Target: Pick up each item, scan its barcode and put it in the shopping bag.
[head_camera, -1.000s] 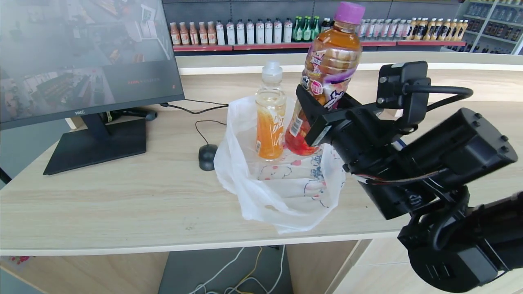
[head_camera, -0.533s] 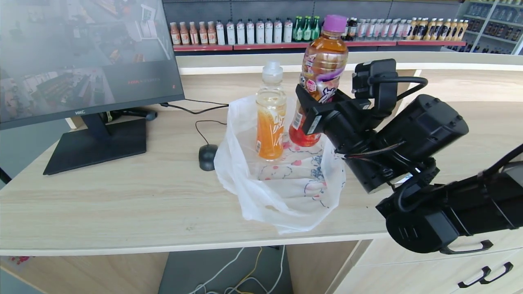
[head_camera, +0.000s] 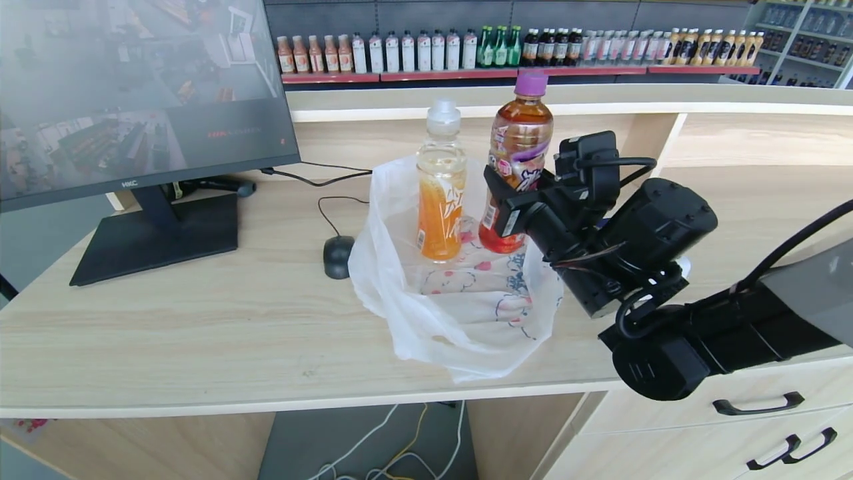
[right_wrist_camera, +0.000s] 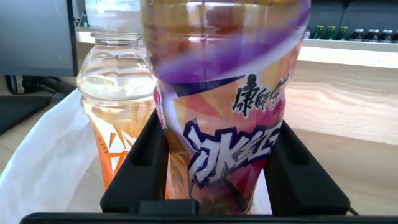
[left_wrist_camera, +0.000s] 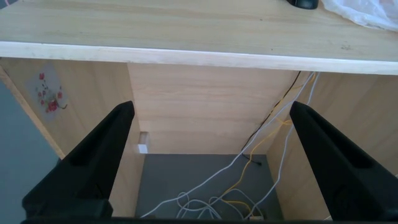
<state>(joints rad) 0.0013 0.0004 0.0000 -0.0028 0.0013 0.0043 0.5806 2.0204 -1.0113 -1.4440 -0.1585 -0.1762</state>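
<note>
Clamping the tea bottle (head_camera: 521,143) at its lower label, the right gripper (head_camera: 514,197) has its two black fingers (right_wrist_camera: 144,158) pressed against opposite sides of the bottle, which stands upright with its purple cap at the top. The bottle's base sits down inside the mouth of the white shopping bag (head_camera: 413,313), which spreads out below and in front of the claw; I cannot tell whether the base touches the bag's bottom. Just beside the held bottle, on the side away from the arm, an orange drink bottle (head_camera: 440,200) with a clear cap stands upright in the same bag, close to the tea bottle but with a narrow gap showing. The right wrist view shows the same pair: the tea bottle (right_wrist_camera: 230,93) between the fingers and the orange drink bottle (right_wrist_camera: 118,106) next to it, with the bag (right_wrist_camera: 43,155) behind.

Farther out on that side, a black mouse (head_camera: 338,255) lies on the wooden counter (head_camera: 200,320) just past the bag, and beyond it stands a monitor (head_camera: 133,87). Far behind the claw runs a shelf of bottles (head_camera: 466,50).

The left gripper (left_wrist_camera: 211,162) is just in front of the counter's front edge (left_wrist_camera: 186,53), at about counter height, its fingers spread wide with nothing between them, facing loose cables (left_wrist_camera: 249,180) under the counter.
</note>
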